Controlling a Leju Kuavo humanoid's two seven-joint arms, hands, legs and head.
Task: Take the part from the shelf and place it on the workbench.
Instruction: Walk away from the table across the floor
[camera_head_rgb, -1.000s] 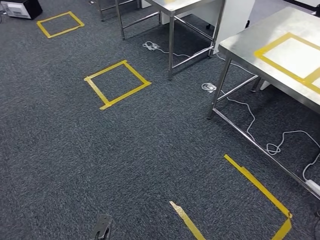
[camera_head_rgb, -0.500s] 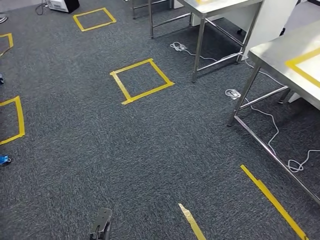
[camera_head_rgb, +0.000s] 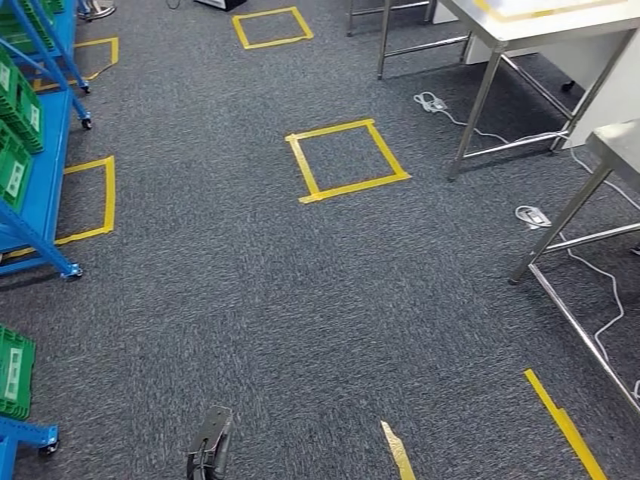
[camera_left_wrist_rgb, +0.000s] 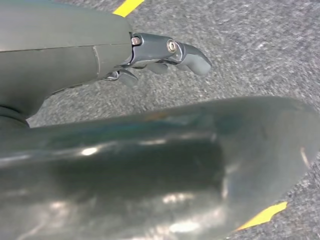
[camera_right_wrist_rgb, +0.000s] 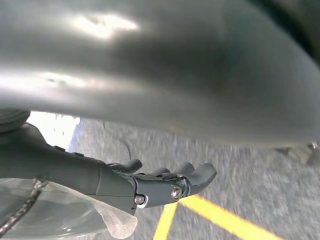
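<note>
At the left edge of the head view, the blue metal shelf is carrying green plastic bins; the part itself is not discernible, so weight and grip point are unjudgeable. The left robot hand and right robot hand are hanging loosely spread, holding nothing. The steel bench is standing well apart.

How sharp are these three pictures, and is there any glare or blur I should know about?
Head view: sharp and evenly lit, with carpet texture and the yellow tape square crisp. Left wrist view: the left hand is fairly sharp, the big foreground body is smeared with glare streaks. Right wrist view: carpet motion-blurred, a blown-out white patch by the right hand.
</note>
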